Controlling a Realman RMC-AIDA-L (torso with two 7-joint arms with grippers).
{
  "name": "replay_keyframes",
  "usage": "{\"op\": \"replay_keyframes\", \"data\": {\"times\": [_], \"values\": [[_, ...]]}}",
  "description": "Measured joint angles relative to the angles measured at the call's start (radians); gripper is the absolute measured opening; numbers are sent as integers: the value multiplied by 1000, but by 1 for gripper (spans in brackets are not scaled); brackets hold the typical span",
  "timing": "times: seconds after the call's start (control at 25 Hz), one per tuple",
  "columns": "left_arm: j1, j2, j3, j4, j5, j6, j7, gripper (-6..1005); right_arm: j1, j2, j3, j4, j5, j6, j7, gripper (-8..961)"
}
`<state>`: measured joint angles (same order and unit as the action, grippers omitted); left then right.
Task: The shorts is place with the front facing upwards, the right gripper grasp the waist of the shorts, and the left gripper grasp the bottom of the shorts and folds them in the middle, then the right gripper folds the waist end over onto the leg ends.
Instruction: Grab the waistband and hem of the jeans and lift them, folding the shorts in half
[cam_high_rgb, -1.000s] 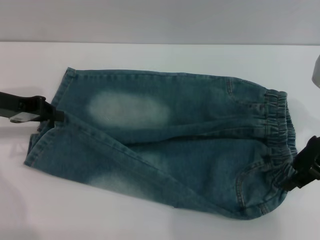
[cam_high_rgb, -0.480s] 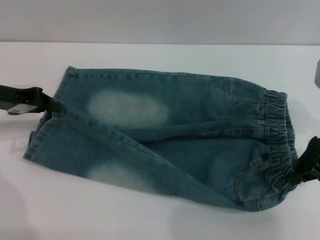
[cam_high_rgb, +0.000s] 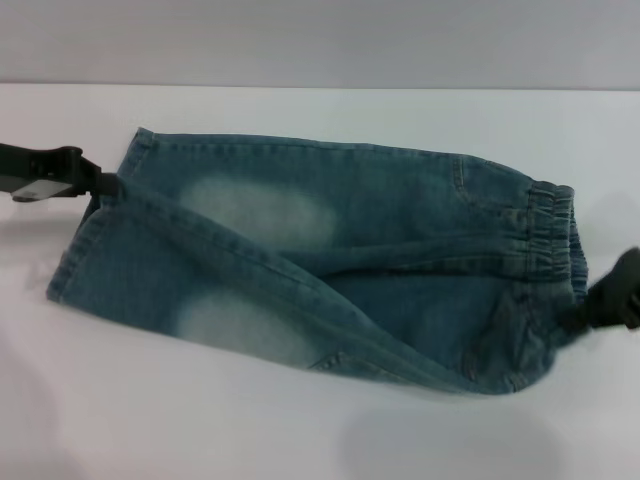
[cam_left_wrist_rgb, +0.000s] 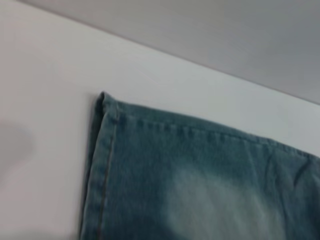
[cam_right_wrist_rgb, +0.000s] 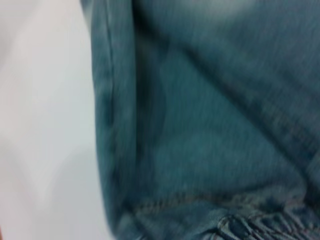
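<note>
My left gripper (cam_high_rgb: 100, 185) pinches the bottom of the shorts (cam_high_rgb: 90, 235) at nine o'clock on the white table (cam_high_rgb: 300, 110), jaws closed on the hem where the two legs meet. My right gripper (cam_high_rgb: 600, 305) sits at four o'clock, clamped on the waist (cam_high_rgb: 550, 235). The denim shorts (cam_high_rgb: 330, 270) lie across the middle of the table, the near leg rolling up over the far one along a diagonal crease.

As I judge it, the lengthwise fold is in hand. To do it well, I should carry both ends toward twelve o'clock at an even pace, keeping the cloth taut between my grippers, so the hems and the waistband edges land stacked before I release.
</note>
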<state>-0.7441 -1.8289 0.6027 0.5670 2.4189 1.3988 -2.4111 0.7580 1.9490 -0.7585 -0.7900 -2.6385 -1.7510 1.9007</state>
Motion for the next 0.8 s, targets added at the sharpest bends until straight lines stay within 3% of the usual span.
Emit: {"op": "replay_keyframes", "data": {"times": [0.16,0.52,0.8], "values": [[-19,-6,0,15,0,-9,-6,99,-67,-12,101,-51,158,-7,0,5],[-40,-20,-2,78,-16,-30,-55,103,-164,-23,205,-44,376,2,-7,6],[-52,-23,-1,84,-67,-86,-72,107,-225,2,240,10,532,151,-28,6]]}}
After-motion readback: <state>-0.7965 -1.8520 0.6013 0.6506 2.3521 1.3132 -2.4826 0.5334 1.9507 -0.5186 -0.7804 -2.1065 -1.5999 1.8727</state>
